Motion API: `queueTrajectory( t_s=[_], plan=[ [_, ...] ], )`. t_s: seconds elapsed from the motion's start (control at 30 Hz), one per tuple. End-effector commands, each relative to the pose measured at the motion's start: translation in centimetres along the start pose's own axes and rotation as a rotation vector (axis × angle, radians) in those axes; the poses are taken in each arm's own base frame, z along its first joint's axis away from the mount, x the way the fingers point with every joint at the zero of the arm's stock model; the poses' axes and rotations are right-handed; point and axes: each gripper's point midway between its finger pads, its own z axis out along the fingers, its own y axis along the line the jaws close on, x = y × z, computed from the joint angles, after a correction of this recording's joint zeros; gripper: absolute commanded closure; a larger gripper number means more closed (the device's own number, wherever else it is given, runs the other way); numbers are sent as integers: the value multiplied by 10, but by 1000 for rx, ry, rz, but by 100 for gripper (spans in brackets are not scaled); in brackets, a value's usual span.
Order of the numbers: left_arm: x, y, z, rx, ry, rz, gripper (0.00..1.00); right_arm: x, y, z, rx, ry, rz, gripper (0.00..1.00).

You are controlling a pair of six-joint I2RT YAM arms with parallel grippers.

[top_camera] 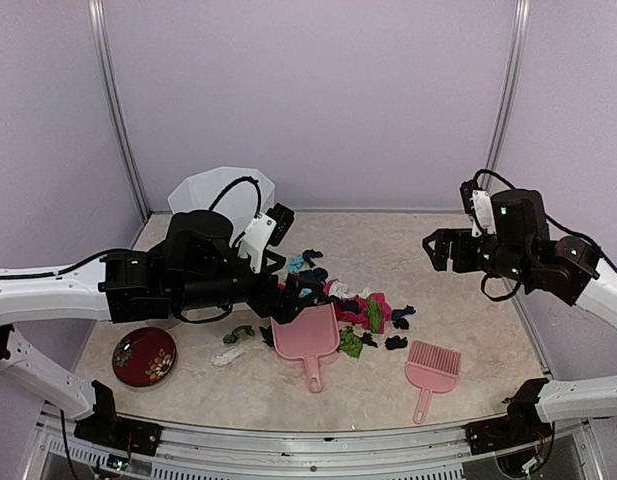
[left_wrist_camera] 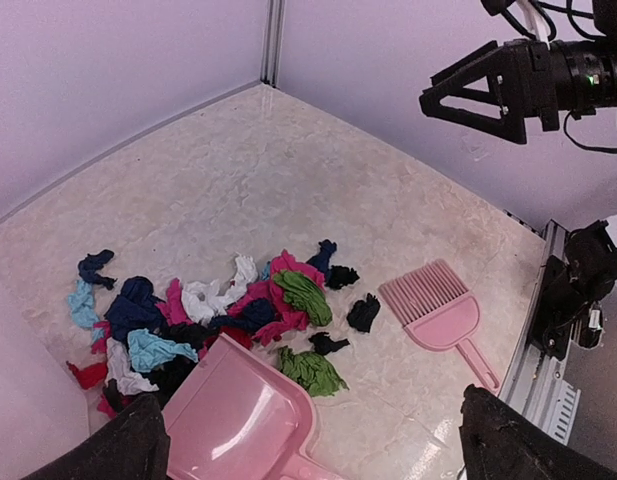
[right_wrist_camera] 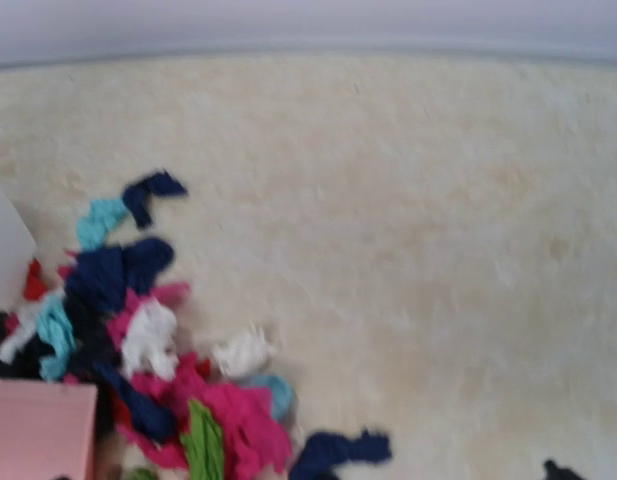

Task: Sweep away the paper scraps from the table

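The paper scraps point(top_camera: 363, 312) lie in a loose heap around the middle of the table point(top_camera: 488, 330). The mouth of the pink dustpan point(top_camera: 306, 335) touches the heap's near-left side, and its handle points toward the near edge. A pink brush point(top_camera: 431, 365) lies flat to the right of the dustpan, near the heap but apart from it, with its bristles facing far. Two stray bits, one green point(top_camera: 238, 333) and one white point(top_camera: 226, 355), sit left of the dustpan, between it and a red patterned dish point(top_camera: 144, 356) at the near left. A white bin point(top_camera: 221, 190) stands in the far-left corner, partly behind my left arm.

My left gripper point(left_wrist_camera: 313, 430) hangs over the dustpan and the heap's left side, fingers spread wide with nothing between them. My right gripper point(top_camera: 436, 252) is raised on the right, well apart from the scraps. Its jaws are wide open, though its own camera is blurred.

For room to move, I see open tabletop far of the heap and on its right. The lilac walls point(top_camera: 318, 100) close three sides, and a metal frame point(top_camera: 318, 435) runs along the near edge.
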Motion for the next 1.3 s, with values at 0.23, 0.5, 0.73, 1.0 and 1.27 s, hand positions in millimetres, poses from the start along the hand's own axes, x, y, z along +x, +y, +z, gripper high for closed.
queueTrajectory(
  t_s=[0.23, 0.5, 0.73, 1.0, 1.27],
  plan=[
    [-18, 39, -21, -102, -84, -69, 1, 53, -4, -5, -29, 157, 95, 0],
    [-38, 78, -54, -190, -92, -129, 1, 100, -16, 0, 35, 324, 138, 2],
    [-45, 90, -72, -192, -147, -174, 1, 153, -19, -1, 82, 483, 186, 4],
    [-44, 82, -71, -142, -147, -176, 1, 197, -11, -11, 135, 623, 230, 5],
    [-38, 77, -71, -112, -120, -153, 1, 238, -3, -29, 205, 741, 264, 9]
  ],
)
